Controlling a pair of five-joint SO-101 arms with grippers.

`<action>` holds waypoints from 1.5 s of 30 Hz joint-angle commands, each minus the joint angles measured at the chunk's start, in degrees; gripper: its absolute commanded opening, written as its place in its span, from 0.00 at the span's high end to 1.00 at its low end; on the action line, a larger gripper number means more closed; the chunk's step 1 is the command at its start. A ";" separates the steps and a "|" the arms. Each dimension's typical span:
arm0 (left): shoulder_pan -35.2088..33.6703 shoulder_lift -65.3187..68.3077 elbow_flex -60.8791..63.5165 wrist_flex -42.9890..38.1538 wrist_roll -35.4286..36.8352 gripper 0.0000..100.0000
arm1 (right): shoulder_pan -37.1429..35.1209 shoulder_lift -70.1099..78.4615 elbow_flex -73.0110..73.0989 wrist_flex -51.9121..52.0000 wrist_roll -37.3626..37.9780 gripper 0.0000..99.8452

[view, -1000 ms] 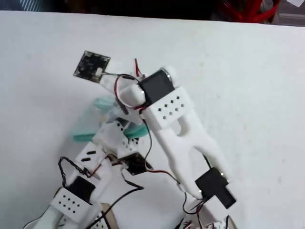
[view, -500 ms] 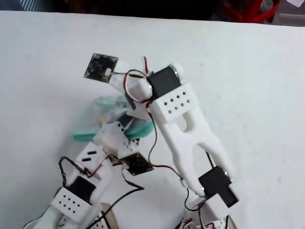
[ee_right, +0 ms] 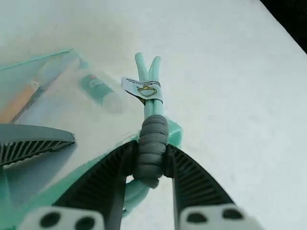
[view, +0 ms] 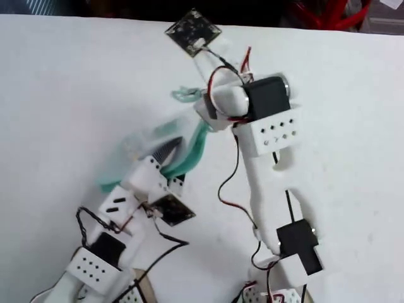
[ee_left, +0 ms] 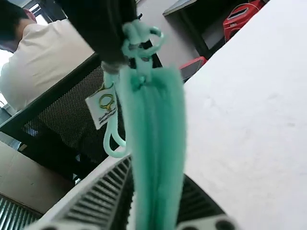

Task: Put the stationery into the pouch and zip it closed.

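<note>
Clamps pouch [view: 132,154] edge in left gripper [ee_left: 156,191], zipper pull [ee_right: 152,136] in right gripper [ee_right: 151,163]. Holds pouch's long axis diagonal, near-left to far-right.

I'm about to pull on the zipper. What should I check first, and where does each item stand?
1. Hold of the right gripper on the zipper pull: ok, shut on it.
2. Hold of the left gripper on the pouch: ok, teal edge clamped between its jaws.
3. The stationery inside: ok, seen through the clear wall.
4. The paper tag away from the right jaws: ok, it sits farther out on the loop.
5. Zipper fully closed: cannot tell.
</note>
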State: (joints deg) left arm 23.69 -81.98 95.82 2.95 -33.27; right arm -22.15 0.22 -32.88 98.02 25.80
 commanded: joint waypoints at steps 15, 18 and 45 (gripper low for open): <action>-1.71 -0.40 -14.24 13.98 13.71 0.98 | 10.15 -2.59 20.48 -34.77 -0.35 0.98; -1.71 -0.40 -14.24 13.98 13.71 0.98 | 11.38 -2.68 26.99 -43.74 -0.35 0.98; -1.98 -0.40 -14.15 13.80 13.80 0.98 | 18.59 -2.07 56.44 -81.19 -0.79 0.98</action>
State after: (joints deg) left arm 22.90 -81.71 85.10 17.01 -20.35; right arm -8.09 -1.27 22.15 20.92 25.45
